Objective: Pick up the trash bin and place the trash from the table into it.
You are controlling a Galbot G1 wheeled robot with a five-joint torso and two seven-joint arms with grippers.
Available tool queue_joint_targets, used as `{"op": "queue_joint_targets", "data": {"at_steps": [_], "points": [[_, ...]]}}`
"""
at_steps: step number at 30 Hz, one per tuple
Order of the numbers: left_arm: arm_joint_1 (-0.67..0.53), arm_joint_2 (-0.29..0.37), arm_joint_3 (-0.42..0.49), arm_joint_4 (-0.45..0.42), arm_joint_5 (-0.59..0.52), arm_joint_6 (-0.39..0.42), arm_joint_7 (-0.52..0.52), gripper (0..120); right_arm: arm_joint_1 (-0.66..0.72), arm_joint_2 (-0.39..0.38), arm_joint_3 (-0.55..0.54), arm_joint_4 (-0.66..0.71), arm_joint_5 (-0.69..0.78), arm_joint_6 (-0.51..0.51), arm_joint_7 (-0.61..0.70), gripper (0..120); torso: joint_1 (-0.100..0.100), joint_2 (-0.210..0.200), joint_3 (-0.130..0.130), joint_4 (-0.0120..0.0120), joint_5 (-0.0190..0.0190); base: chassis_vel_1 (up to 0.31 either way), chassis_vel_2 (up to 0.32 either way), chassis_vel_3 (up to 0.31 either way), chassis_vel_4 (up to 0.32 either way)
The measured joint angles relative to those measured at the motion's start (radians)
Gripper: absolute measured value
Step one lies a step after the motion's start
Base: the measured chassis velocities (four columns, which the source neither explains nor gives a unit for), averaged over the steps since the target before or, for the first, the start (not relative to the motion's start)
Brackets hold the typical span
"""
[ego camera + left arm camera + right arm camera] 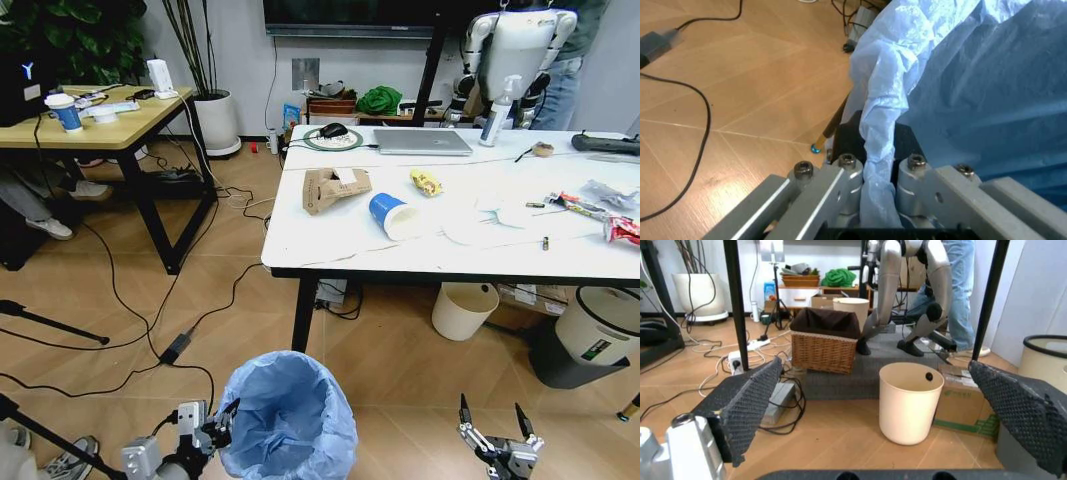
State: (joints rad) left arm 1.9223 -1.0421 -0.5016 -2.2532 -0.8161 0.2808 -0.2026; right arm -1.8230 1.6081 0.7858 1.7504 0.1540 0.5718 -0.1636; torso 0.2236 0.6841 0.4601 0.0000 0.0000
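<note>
Across the upper right of the head view, the table point(300, 250) is spreading its white top over a wood-pattern floor strewn with black cables; the trash is lying scattered on it, with the torn cardboard carton point(334, 187) at the left, the blue-and-white paper cup point(392, 215) on its side with its mouth facing the frame's lower right, and the yellow wrapper point(426, 181) beyond; the trash bin point(288, 418) is sitting at the bottom centre, upright, mouth opening upward; the left gripper point(222, 424) is pinching its blue bag at the left rim; the right gripper point(497, 422) is hanging at the lower right with fingers spread wide.

In the left wrist view, the left gripper's fingers point(840, 192) are clamping a fold of the bag running up the frame.

In the right wrist view, the right gripper's pads point(747, 407) are standing wide apart; a cream bucket point(910, 402) is standing centre frame beside a wicker basket point(825, 347).
</note>
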Motion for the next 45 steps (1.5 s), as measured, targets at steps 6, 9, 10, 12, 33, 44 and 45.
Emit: {"op": "queue_joint_targets", "data": {"at_steps": [6, 9, 10, 12, 33, 44, 45], "points": [[0.003, -0.007, 0.0, -0.002, -0.001, 0.0, -0.001, 2, 0.001, -0.001, -0.001, -0.006, 0.002, 0.0, 0.0, 100, 0.011, 0.026, 0.015, 0.0, 0.0, 0.0, 0.0, 0.0, 0.0], [0.003, -0.009, 0.0, -0.002, 0.0, 0.0, -0.001, 2, 0.002, -0.001, -0.002, -0.01, 0.002, 0.001, 0.0, 100, 0.015, 0.035, 0.02, 0.0, 0.0001, 0.0, 0.0, 0.0, 0.0], [0.003, -0.01, 0.0, -0.001, 0.002, 0.0, 0.0, 2, 0.002, -0.001, -0.003, -0.01, 0.002, 0.002, 0.0, 100, 0.017, 0.04, 0.023, 0.0, 0.0, 0.0, 0.0, 0.0, 0.0], [0.003, -0.012, 0.0, 0.0, 0.009, 0.0, 0.001, 2, 0.003, -0.001, -0.007, -0.009, 0.003, 0.002, 0.0, 100, 0.021, 0.051, 0.03, 0.0, 0.0, 0.0, 0.0, 0.0, 0.0], [0.006, -0.023, -0.001, 0.006, 0.025, 0.0, 0.004, 2, 0.01, -0.001, -0.02, 0.002, 0.007, -0.007, 0.0, 100, 0.06, 0.144, 0.084, 0.0, 0.0, 0.0, 0.0, 0.0, 0.0], [0.015, -0.014, 0.005, 0.008, 0.029, 0.0, 0.004, 2, 0.002, -0.011, -0.024, 0.013, 0.009, -0.018, 0.001, 100, 0.078, 0.189, 0.111, 0.0, 0.0, 0.0, 0.0, 0.0, 0.0], [0.014, -0.015, 0.005, 0.008, 0.029, 0.0, 0.004, 2, 0.002, -0.013, -0.023, 0.014, 0.01, -0.019, 0.001, 100, 0.08, 0.192, 0.112, 0.0, 0.0, 0.0, 0.0, 0.0, 0.0]]}}
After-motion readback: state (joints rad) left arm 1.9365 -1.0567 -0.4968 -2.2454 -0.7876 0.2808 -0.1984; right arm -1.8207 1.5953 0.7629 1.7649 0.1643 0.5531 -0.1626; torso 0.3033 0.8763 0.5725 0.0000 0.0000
